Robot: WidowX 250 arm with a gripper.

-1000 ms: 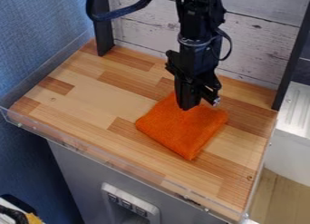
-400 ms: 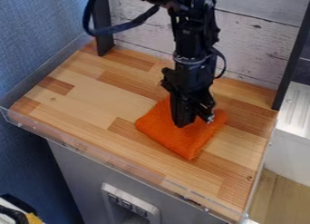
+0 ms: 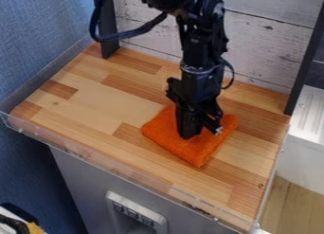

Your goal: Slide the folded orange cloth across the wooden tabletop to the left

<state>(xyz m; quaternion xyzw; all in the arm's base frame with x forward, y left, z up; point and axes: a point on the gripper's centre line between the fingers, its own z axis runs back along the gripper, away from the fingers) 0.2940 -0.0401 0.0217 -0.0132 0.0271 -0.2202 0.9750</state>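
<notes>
Upon the wooden surface (image 3: 98, 103): one cloth (image 3: 197, 155), orange, roughly square, lying flat with a corner toward the front edge. Landmark for all entries below.

Over the cloth's middle: one tool (image 3: 199, 131), black, pointing down, its tip in front of the orange fabric. Whether it is apart, together or clamped on the cloth cannot be told; nor can contact.

Above the cloth, from the view's top edge: one black arm (image 3: 199, 41), with a looping dark cable (image 3: 130, 32).

Behind the cloth: one wall of whitish, weathered planks (image 3: 269, 41); two dark posts, one behind left, one behind right.

In front of the cloth: one clear rim (image 3: 114, 170) along the surface's edge; below it, one grey cabinet (image 3: 82, 181) with a pale switch panel (image 3: 158, 221).

Far left of the cloth: one blue textured wall (image 3: 35, 43). Far right: one white ribbed unit (image 3: 303, 157).
</notes>
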